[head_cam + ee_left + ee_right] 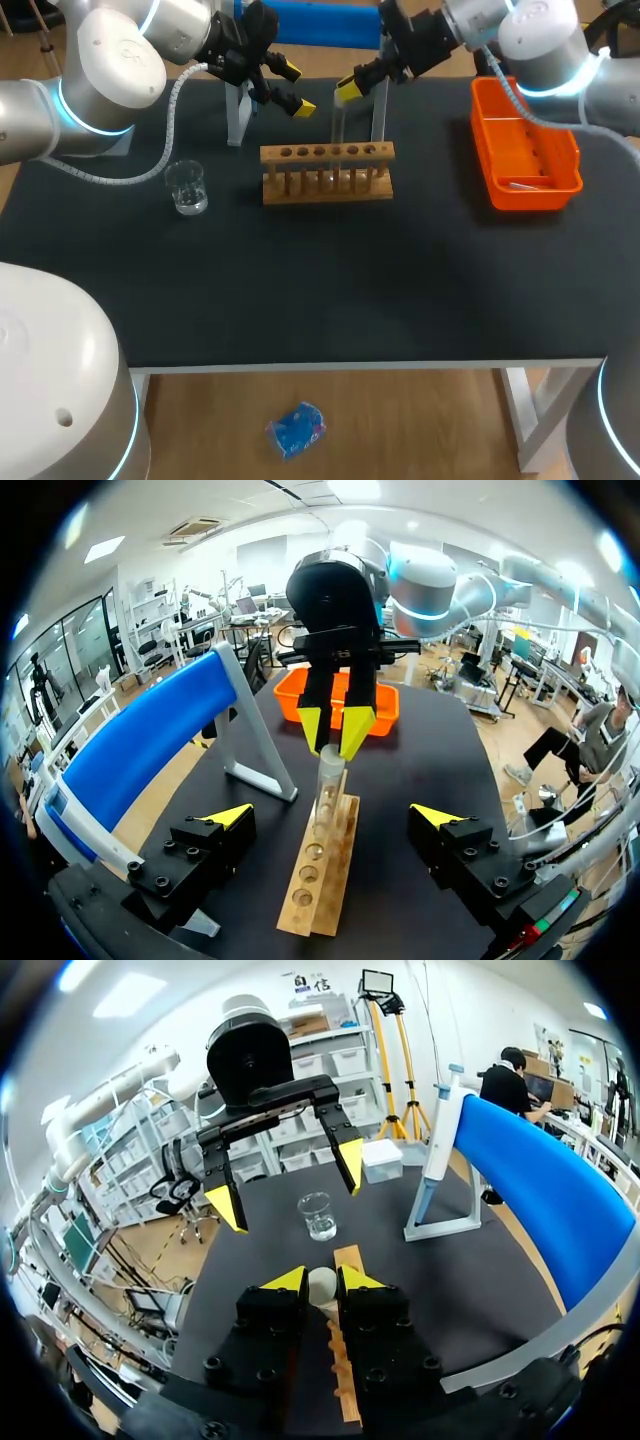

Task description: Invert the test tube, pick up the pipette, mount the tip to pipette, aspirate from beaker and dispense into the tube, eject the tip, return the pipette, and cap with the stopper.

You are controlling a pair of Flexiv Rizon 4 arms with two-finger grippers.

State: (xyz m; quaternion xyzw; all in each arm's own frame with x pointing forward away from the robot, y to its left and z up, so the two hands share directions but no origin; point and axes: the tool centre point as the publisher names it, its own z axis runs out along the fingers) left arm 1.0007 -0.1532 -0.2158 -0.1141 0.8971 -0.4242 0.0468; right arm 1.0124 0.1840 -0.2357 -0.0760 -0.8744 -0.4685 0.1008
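Wooden rack (327,172) stands on the desk (300,280). Right tool (347,90) is closed on the upright test tube (338,125) at the rack. Left tool (297,88), wide open and empty, hovers near the rack's left end.

Test tube (338,135): clear glass, upright, pinched near its top between my right hand's (345,92) fingers, lower end at the wooden rack (327,152).
Beaker (187,188): clear, upright on the table (300,280), a little liquid inside, ahead of my right hand, beyond the rack.
Pipette (445,1125): white, upright, well ahead of my right hand.
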